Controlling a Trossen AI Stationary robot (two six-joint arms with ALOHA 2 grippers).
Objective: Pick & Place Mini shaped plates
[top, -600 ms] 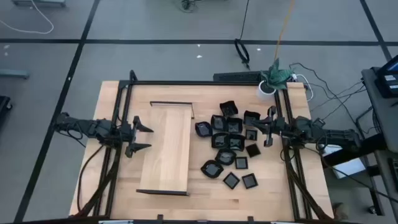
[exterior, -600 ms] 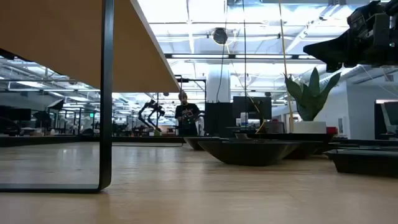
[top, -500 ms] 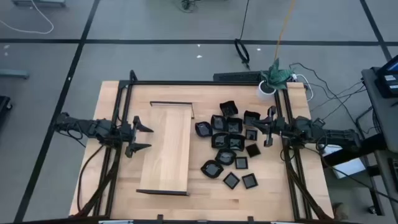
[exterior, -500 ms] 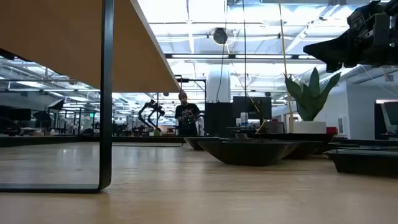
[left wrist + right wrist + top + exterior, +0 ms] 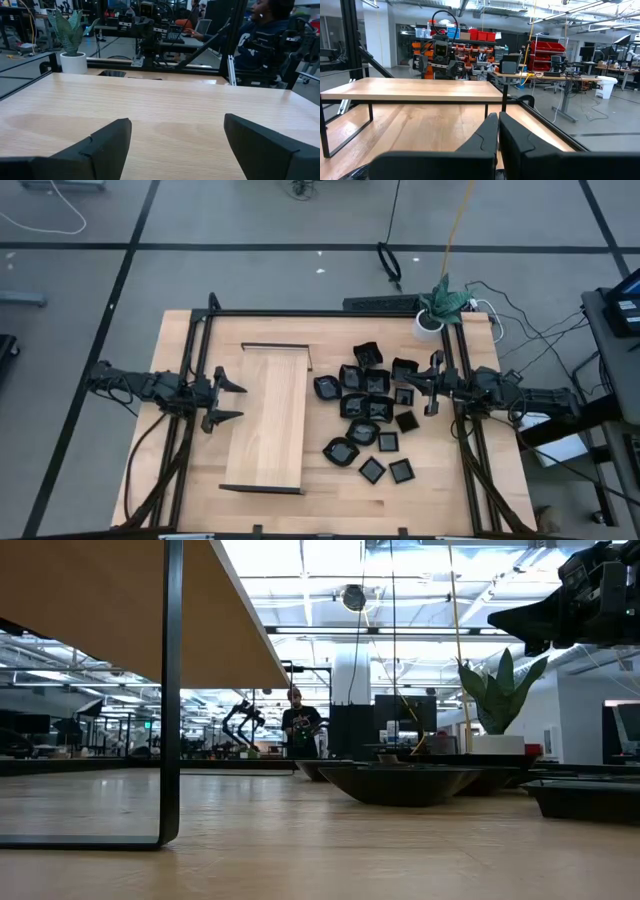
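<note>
The mini shaped plates [image 5: 368, 412] lie in a loose black cluster on the right half of the table [image 5: 330, 495], several touching or overlapping at the far end and a few lying singly toward the near edge. Just beside them to the left stands the long pale wooden board [image 5: 268, 417] on its dark legs, nothing on it yet.

My right gripper [image 5: 434, 382] hangs at the right edge of the cluster, fingers pressed fully together and holding nothing. My left gripper [image 5: 226, 401] waits off the board's left side with its fingers [image 5: 95, 150] spread wide, also empty.

I judge the first pick has not begun. To do it well I would open the right gripper before going down, and choose a plate that lies alone (the single ones near the table's front look easiest), because a dish packed among its neighbours will drag them along. These dishes look glossy and shallow, so I would take one by its rim, one finger inside and one outside, and lift straight up. The board seems the likely place to set it.
</note>
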